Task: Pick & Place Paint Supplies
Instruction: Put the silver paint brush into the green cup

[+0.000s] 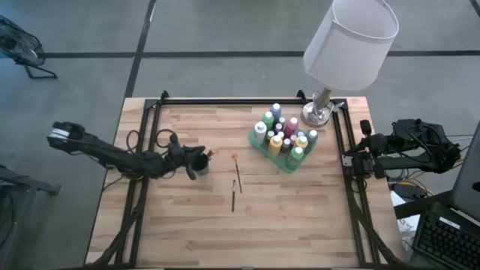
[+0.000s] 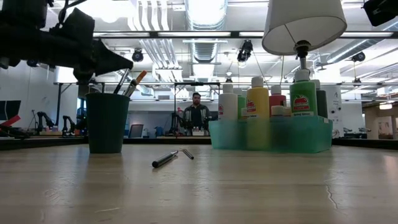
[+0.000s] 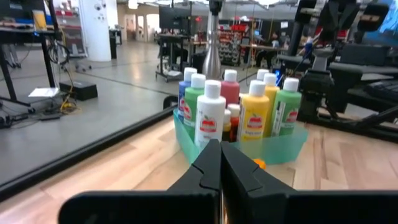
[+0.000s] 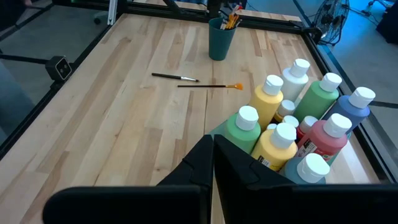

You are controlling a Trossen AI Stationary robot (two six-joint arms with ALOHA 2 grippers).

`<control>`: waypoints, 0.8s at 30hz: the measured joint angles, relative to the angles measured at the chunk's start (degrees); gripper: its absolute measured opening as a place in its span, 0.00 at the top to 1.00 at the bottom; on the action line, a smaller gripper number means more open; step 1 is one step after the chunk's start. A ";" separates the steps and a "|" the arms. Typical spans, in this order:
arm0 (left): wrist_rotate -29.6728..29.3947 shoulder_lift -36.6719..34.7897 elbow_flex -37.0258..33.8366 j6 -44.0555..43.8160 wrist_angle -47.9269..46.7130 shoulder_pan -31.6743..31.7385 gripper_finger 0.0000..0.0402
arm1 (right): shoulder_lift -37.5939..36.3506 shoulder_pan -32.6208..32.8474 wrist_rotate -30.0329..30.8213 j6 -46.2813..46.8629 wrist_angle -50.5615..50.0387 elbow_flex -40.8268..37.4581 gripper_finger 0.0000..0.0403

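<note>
On the wooden table (image 1: 187,232) the paint bottles (image 1: 283,137) stand packed together with their white caps up in a translucent green tray (image 1: 289,166), which sits toward the right side just beside the base of a lamp (image 1: 319,109) with a white shade. From the right wrist view the bottles read as yellow, green, red, blue and white (a few smaller ones are tucked between the taller ones, their colours hard to tell). Two thin brushes lie loose on the bare wood between the tray and a small dark green cup (image 1: 201,162): a brush with an orange tip (image 1: 238,172) and a darker brush (image 1: 233,194) just beside it, lying nearly parallel, and whether they touch cannot be told. More brushes (image 2: 132,81) stand handle-down in the cup, leaning against its rim. The left gripper (image 1: 189,163) hangs right at the cup, above its rim in the low view, with its jaws pressed together on a thin brush. The right gripper (image 1: 351,160) waits at the table's right edge, near the tray, its jaws closed together and empty. A person (image 2: 196,112) stands far off in the room behind the table.
</note>
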 joint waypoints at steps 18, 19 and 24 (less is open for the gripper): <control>-0.17 6.25 0.02 -2.75 -0.17 0.02 0.97 | 0.00 0.02 0.00 0.00 0.01 -0.01 0.98; -0.23 6.41 0.02 -2.75 -0.17 0.02 0.96 | 0.00 0.02 -0.02 0.00 0.02 -0.01 0.98; -0.70 6.51 0.11 -3.24 -0.18 0.07 0.88 | 0.00 0.02 -0.02 0.00 0.00 0.00 0.98</control>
